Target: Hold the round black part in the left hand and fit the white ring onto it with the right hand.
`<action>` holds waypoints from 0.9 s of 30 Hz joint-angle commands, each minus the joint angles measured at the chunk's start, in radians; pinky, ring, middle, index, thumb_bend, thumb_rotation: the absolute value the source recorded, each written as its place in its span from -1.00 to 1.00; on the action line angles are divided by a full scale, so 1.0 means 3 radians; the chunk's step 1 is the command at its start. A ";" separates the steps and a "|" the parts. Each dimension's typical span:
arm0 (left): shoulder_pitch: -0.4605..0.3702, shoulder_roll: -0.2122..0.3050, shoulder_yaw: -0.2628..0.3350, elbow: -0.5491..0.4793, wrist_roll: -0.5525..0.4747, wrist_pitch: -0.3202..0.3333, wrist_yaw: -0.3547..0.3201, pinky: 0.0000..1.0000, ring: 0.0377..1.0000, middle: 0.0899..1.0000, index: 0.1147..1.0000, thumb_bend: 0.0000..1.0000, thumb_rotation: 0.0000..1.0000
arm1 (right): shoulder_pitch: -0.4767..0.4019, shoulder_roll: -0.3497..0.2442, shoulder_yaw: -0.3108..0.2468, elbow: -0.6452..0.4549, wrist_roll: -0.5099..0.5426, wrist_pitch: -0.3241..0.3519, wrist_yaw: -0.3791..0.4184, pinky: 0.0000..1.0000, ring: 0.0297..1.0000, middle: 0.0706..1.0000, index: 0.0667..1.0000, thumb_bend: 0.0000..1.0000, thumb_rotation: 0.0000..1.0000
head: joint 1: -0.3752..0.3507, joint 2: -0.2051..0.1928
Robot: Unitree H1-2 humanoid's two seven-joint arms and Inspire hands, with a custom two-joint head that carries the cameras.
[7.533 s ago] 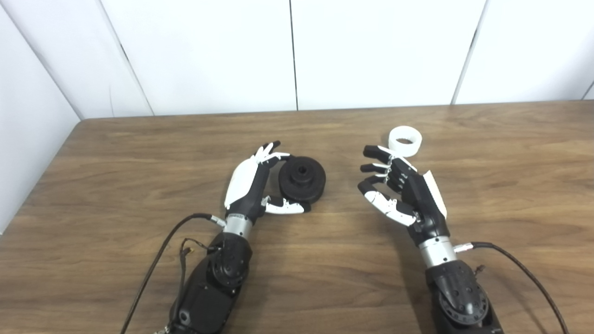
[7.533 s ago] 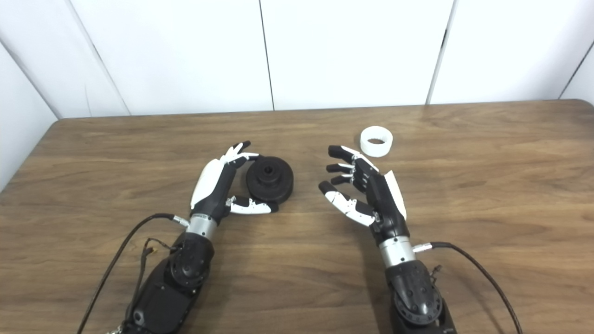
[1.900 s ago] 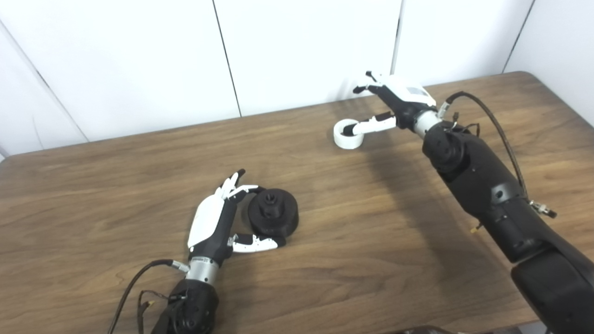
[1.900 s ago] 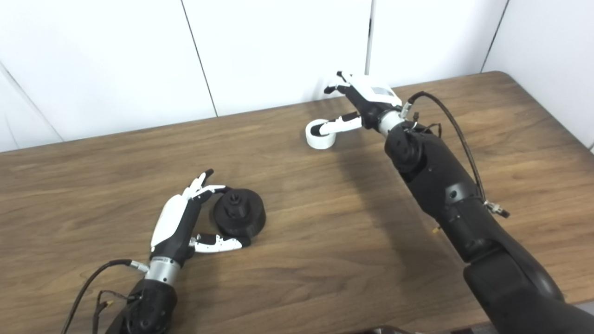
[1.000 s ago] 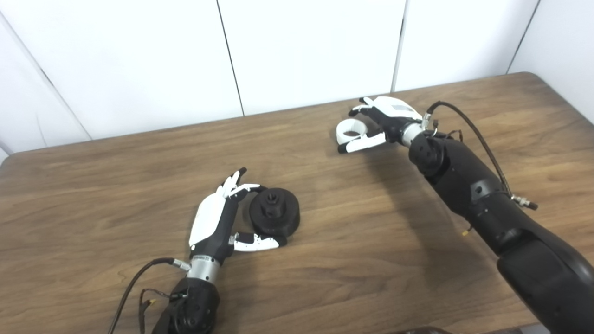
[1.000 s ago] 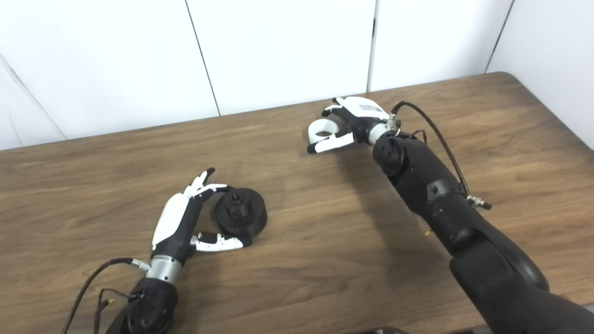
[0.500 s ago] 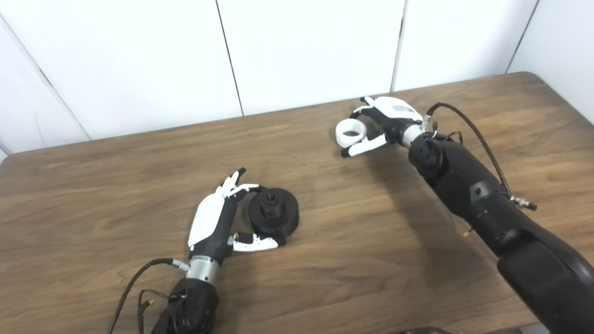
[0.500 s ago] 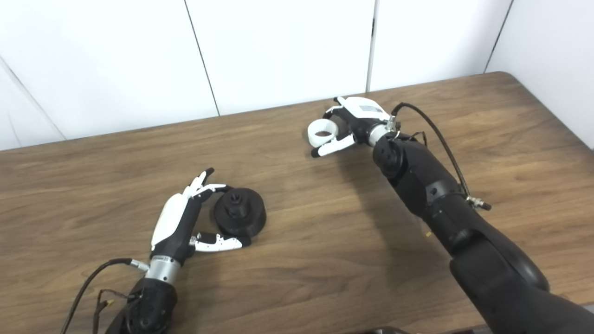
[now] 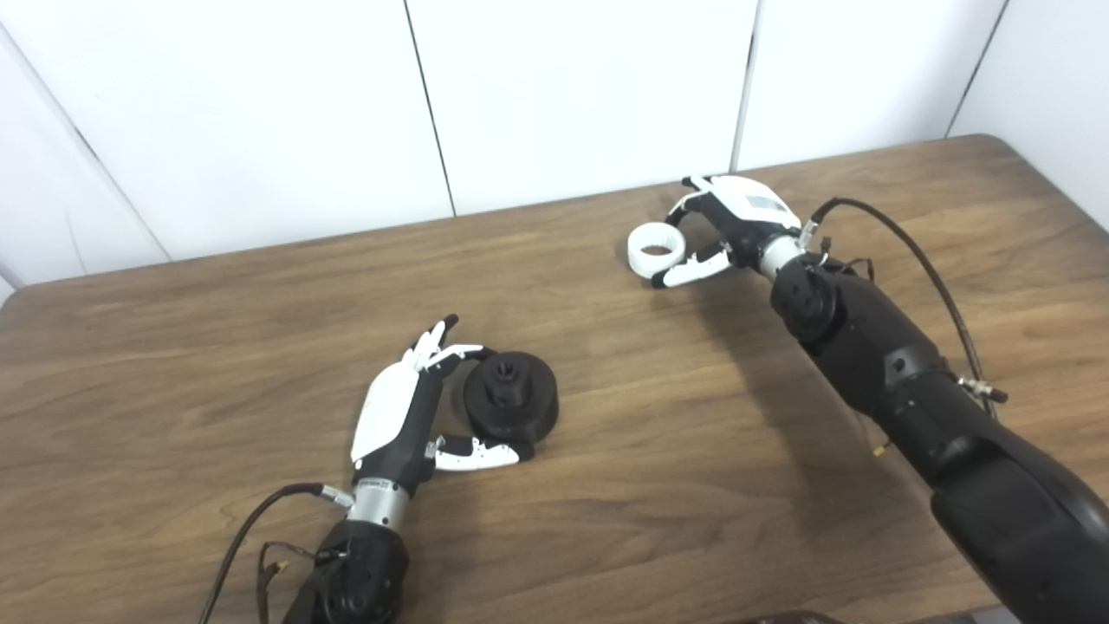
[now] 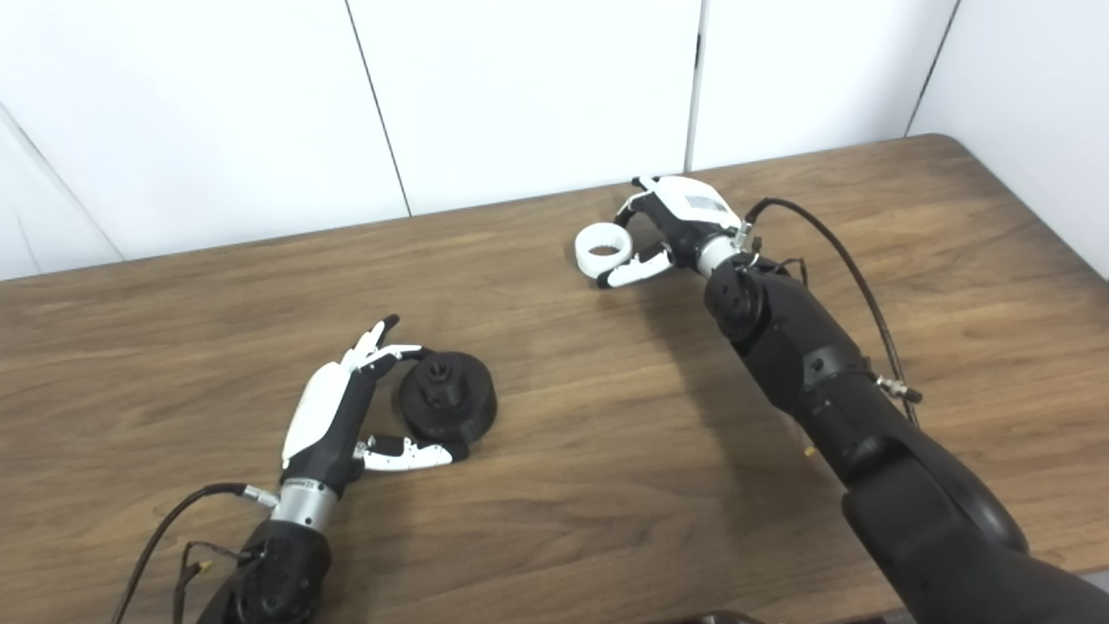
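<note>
A brown wooden table [image 9: 217, 286] fills most of both views, with white wall panels [image 9: 572, 87] standing behind its far edge. The right arm [image 9: 901, 381] stretches from the lower right corner toward the far middle of the table, a black cable [image 9: 918, 260] looping beside its wrist. The left arm [image 9: 355, 572] comes in low at the near left, with its own cable [image 9: 251, 537] trailing on the wood. The left hand [image 9: 403, 416] sits just beside the round black part [image 9: 509, 406], fingers curved over its far side and thumb lying along its near side, cupping it loosely; the part rests flat on the table, and I cannot tell whether the grip is firm. The right hand [image 9: 723, 225] is spread, fingers and thumb apart, holding nothing closed. The white ring [image 9: 657, 250] lies on the table at its fingertips, the thumb just beside the ring's near edge.
</note>
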 commanded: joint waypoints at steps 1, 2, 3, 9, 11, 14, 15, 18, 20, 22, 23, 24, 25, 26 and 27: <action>0.0085 -0.0005 -0.0010 -0.0009 0.0007 -0.0006 0.0017 1.00 1.00 1.00 0.29 0.87 -0.60 | -0.0157 -0.0025 -0.0052 -0.0026 0.0037 -0.0132 -0.0116 1.00 1.00 0.91 0.25 0.60 -0.20 | -0.0002 0.0007; 0.0085 -0.0005 -0.0010 -0.0008 0.0006 -0.0012 0.0020 1.00 1.00 1.00 0.29 0.87 -0.60 | -0.0159 -0.0027 -0.0052 -0.0019 0.0042 -0.0138 -0.0121 1.00 1.00 0.91 0.24 0.60 -0.20 | -0.0002 0.0007; 0.0085 -0.0005 -0.0010 -0.0007 0.0005 -0.0016 0.0023 1.00 1.00 1.00 0.29 0.87 -0.60 | -0.0159 -0.0029 -0.0050 -0.0016 0.0043 -0.0141 -0.0128 1.00 1.00 0.91 0.24 0.59 -0.21 | -0.0001 0.0011; 0.0086 -0.0009 -0.0016 -0.0017 0.0013 -0.0016 0.0025 1.00 1.00 1.00 0.29 0.87 -0.59 | -0.0153 -0.0032 -0.0050 -0.0016 0.0058 -0.0181 -0.0155 1.00 1.00 0.89 0.22 0.60 -0.25 | 0.0008 0.0027; 0.0087 -0.0013 -0.0017 -0.0019 0.0015 -0.0005 0.0022 1.00 1.00 1.00 0.29 0.87 -0.58 | -0.0150 -0.0033 -0.0049 -0.0022 0.0061 -0.0179 -0.0144 1.00 1.00 0.89 0.23 0.61 -0.24 | 0.0015 0.0028; 0.0085 -0.0019 -0.0020 -0.0012 0.0018 -0.0006 0.0026 1.00 1.00 1.00 0.29 0.88 -0.57 | -0.0143 -0.0024 -0.0047 -0.0044 0.0055 -0.0136 -0.0126 1.00 1.00 0.90 0.27 0.66 -0.19 | 0.0021 0.0028; 0.0084 -0.0021 -0.0019 -0.0009 0.0014 -0.0007 0.0027 1.00 1.00 1.00 0.28 0.88 -0.57 | -0.0140 -0.0021 -0.0049 -0.0048 0.0058 -0.0127 -0.0122 1.00 1.00 0.90 0.28 0.67 -0.18 | 0.0022 0.0032; 0.0085 -0.0028 -0.0021 -0.0017 0.0021 0.0002 0.0028 1.00 1.00 1.00 0.28 0.89 -0.57 | -0.0139 -0.0009 -0.0049 -0.0055 0.0061 -0.0090 -0.0102 1.00 1.00 0.90 0.32 0.73 -0.14 | 0.0027 0.0037; 0.0085 -0.0032 -0.0024 -0.0023 0.0031 0.0004 0.0033 1.00 1.00 1.00 0.28 0.89 -0.57 | -0.0138 -0.0002 -0.0046 -0.0068 0.0057 -0.0050 -0.0079 1.00 1.00 0.91 0.34 0.75 -0.14 | 0.0028 0.0044; 0.0085 -0.0036 -0.0025 -0.0019 0.0034 -0.0003 0.0042 1.00 1.00 1.00 0.28 0.89 -0.56 | -0.0136 0.0006 -0.0046 -0.0084 0.0056 -0.0012 -0.0058 1.00 1.00 0.92 0.37 0.77 -0.14 | 0.0028 0.0045; 0.0085 -0.0037 -0.0025 -0.0020 0.0037 0.0000 0.0042 1.00 1.00 1.00 0.28 0.89 -0.57 | -0.0137 0.0009 -0.0044 -0.0087 0.0053 0.0000 -0.0054 1.00 1.00 0.92 0.38 0.79 -0.13 | 0.0030 0.0049; 0.0084 -0.0038 -0.0027 -0.0022 0.0043 0.0007 0.0039 1.00 1.00 1.00 0.28 0.89 -0.57 | -0.0139 0.0011 -0.0041 -0.0084 0.0048 0.0004 -0.0057 1.00 1.00 0.92 0.38 0.80 -0.12 | 0.0031 0.0050; 0.0083 -0.0038 -0.0028 -0.0025 0.0047 0.0012 0.0036 1.00 1.00 1.00 0.28 0.89 -0.57 | -0.0140 0.0013 -0.0038 -0.0082 0.0044 0.0008 -0.0058 1.00 1.00 0.92 0.39 0.81 -0.12 | 0.0031 0.0050; 0.0083 -0.0042 -0.0028 -0.0025 0.0047 0.0014 0.0036 1.00 1.00 1.00 0.28 0.89 -0.57 | -0.0137 0.0015 -0.0036 -0.0092 0.0043 0.0020 -0.0047 1.00 1.00 0.92 0.39 0.81 -0.12 | 0.0036 0.0053; 0.0082 -0.0045 -0.0028 -0.0025 0.0045 0.0012 0.0038 1.00 1.00 1.00 0.28 0.89 -0.58 | -0.0135 0.0016 -0.0035 -0.0098 0.0043 0.0026 -0.0039 1.00 1.00 0.92 0.40 0.81 -0.11 | 0.0037 0.0055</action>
